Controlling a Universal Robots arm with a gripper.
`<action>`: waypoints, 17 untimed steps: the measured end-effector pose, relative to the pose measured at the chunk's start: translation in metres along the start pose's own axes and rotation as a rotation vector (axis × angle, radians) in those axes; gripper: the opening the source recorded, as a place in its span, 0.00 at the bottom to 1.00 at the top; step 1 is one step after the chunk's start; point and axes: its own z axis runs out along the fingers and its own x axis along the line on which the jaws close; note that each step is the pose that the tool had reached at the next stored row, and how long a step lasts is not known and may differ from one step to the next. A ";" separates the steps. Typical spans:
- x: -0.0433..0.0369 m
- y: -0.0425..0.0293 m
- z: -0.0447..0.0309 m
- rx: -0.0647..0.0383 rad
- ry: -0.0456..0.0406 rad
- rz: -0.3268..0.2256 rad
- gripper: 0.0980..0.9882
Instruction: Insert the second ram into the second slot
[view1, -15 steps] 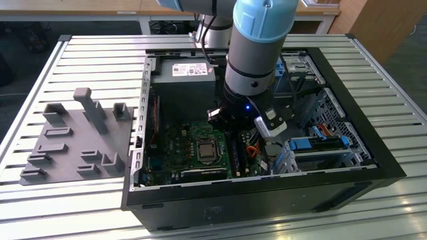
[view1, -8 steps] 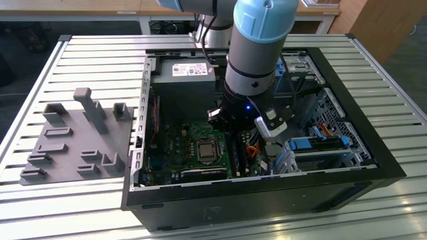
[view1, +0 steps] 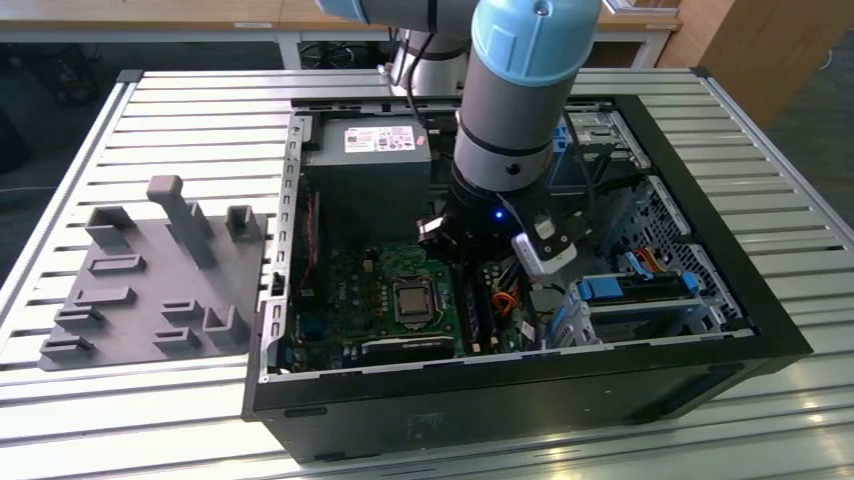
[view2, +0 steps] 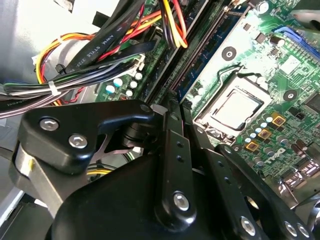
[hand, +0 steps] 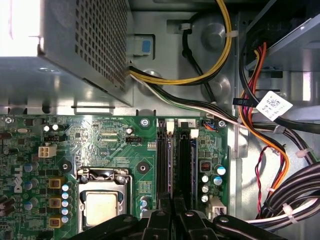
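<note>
My gripper reaches down into the open computer case, right over the memory slots beside the processor. In the first wrist view its dark fingers stand close together over the long black slots. The second ram shows as a thin edge running between two slots and down between the fingertips, so the gripper looks shut on it. In the second wrist view the gripper narrows to a tip above the slots. How deep the stick sits in its slot is hidden.
The processor socket lies next to the slots. The grey power supply sits in the case's back left corner. Bundled black, orange and yellow cables hang close on the other side. A grey holder block rests on the slatted table at the exterior view's left.
</note>
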 end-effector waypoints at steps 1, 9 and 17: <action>-0.0005 0.0000 0.0000 0.000 0.0000 0.001 0.04; -0.0006 -0.0001 0.0021 0.000 -0.0001 0.002 0.04; 0.0039 -0.0004 0.0006 0.000 -0.0001 0.001 0.04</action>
